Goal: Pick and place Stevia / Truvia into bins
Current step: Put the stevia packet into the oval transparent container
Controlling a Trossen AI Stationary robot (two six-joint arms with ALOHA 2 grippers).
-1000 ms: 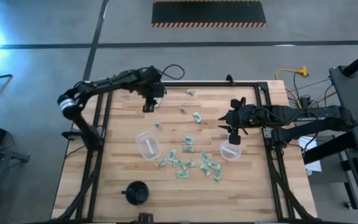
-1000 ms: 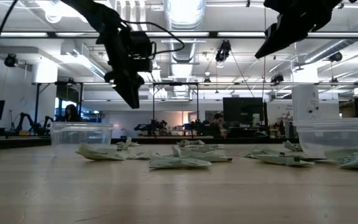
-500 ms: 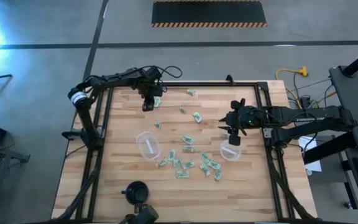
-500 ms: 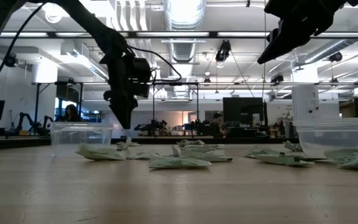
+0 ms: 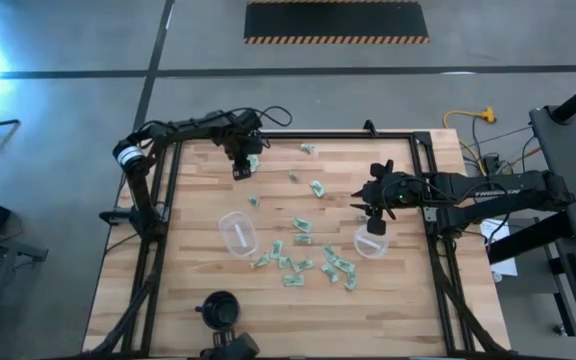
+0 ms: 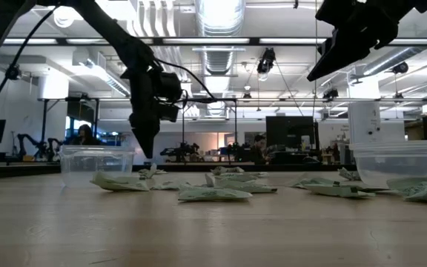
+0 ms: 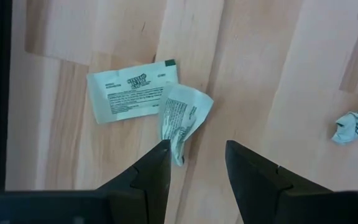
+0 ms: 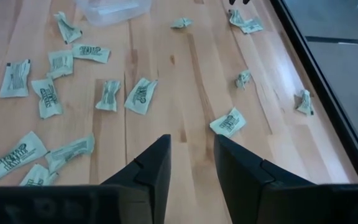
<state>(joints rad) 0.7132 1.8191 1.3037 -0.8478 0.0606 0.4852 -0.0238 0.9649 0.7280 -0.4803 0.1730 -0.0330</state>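
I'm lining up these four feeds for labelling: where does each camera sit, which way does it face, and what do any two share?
High: overhead, straight down; both arms, left gripper, right gripper, two bins.
Low: table height, level across packets into the room; arms descend from above.
Left wrist: on the left arm, down past its open fingers at two packets.
Right wrist: on the right arm, past open fingers over scattered packets.
Shared: high and low both show both bins.

Robotics lab: exposed ceiling ducts (image 6: 221, 15), monitors (image 6: 288, 130), seated people (image 6: 258, 148), other robot arms (image 6: 32, 142).
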